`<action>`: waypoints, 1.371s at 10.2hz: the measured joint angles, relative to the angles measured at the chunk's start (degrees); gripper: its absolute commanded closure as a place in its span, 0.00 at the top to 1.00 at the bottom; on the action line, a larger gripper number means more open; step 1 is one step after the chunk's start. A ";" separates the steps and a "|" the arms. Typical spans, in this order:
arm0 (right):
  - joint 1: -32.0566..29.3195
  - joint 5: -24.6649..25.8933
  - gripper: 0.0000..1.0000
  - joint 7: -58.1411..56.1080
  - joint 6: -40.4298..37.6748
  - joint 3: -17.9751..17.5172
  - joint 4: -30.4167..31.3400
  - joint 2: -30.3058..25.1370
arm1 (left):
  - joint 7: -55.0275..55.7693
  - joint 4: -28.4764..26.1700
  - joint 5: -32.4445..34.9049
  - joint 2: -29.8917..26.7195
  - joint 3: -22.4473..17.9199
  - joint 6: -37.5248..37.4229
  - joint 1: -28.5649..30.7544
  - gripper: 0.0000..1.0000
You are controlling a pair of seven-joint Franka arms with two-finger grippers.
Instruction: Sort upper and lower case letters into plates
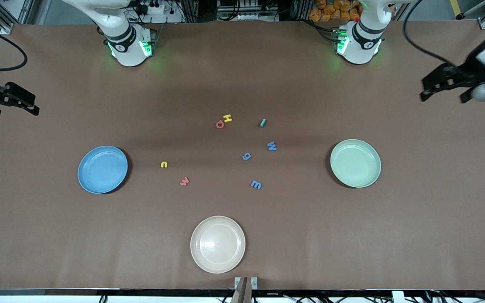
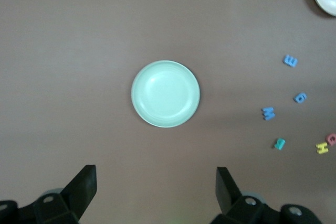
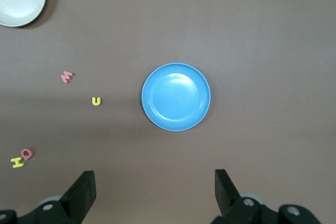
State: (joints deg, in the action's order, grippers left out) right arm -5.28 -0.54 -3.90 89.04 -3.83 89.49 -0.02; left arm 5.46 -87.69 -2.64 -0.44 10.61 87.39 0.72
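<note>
The light blue plate lies toward the right arm's end and the mint green plate toward the left arm's end; both hold nothing. Between them lie loose letters: yellow H, red Q, a teal letter, blue W, blue g, blue m, yellow U, red w. My left gripper is open and empty, high over its end of the table. My right gripper is open and empty, high over its end.
A cream-beige plate sits near the table's front edge, nearer the front camera than the letters, and holds nothing. The two arm bases stand along the table's back edge.
</note>
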 measured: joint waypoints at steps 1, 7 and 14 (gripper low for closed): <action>-0.01 -0.11 1.00 0.00 0.99 -0.02 1.52 0.16 | 2.71 -0.07 -0.35 1.72 2.87 0.28 -0.41 1.00; 10.55 -0.60 1.00 8.22 22.38 -0.86 17.69 7.85 | 25.02 -0.43 -0.77 15.69 11.65 8.52 -11.49 1.00; 17.72 -3.10 1.00 12.19 39.03 -0.91 18.90 24.47 | 26.25 -8.80 5.90 29.68 11.47 34.40 -24.68 1.00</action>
State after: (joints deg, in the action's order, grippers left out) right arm 12.44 -3.64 8.28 128.07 -4.74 108.39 24.46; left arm 31.71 -96.49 3.26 29.25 22.09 121.79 -23.96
